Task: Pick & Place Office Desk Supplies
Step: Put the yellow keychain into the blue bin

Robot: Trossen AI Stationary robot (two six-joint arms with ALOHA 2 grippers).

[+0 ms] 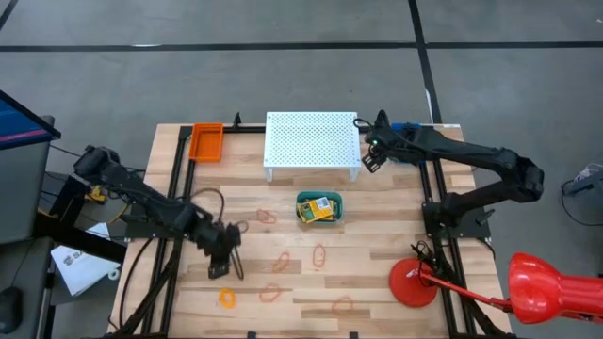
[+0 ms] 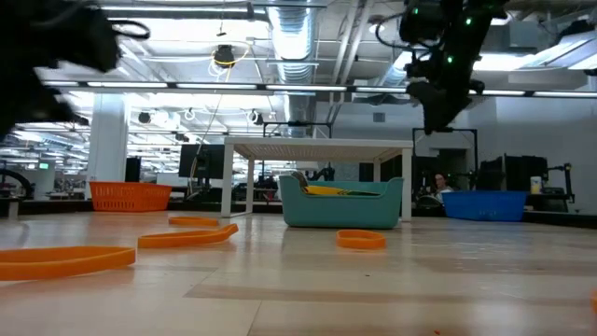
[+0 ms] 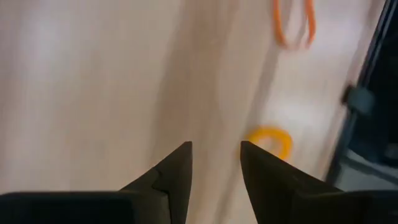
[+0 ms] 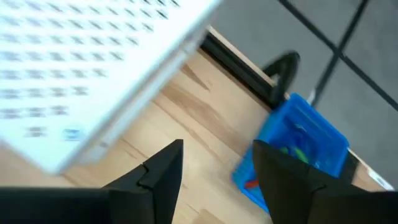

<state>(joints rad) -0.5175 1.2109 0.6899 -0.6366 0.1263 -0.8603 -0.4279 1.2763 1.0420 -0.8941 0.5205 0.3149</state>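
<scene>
Several thin orange rubber-band loops lie flat on the wooden table, among them one (image 1: 319, 254) near the middle and one (image 1: 342, 304) toward the near edge. A thicker yellow-orange ring (image 1: 227, 298) lies near my left gripper (image 1: 221, 256). That gripper hovers open above bare wood, with the ring (image 3: 270, 140) just beyond its fingertips (image 3: 214, 155). Yellow-and-green crayon boxes (image 1: 320, 209) lie inside a teal tray (image 1: 336, 217). My right gripper (image 1: 370, 156) is open in the air beside the right edge of the white perforated stand (image 1: 312, 139), holding nothing (image 4: 214, 158).
An orange bin (image 1: 205, 141) sits at the far left corner and a blue bin (image 4: 298, 143) at the far right, behind my right gripper. A red disc (image 1: 415, 282) with a red lamp head (image 1: 551, 282) stands near the right edge. Black frame rails run along both sides.
</scene>
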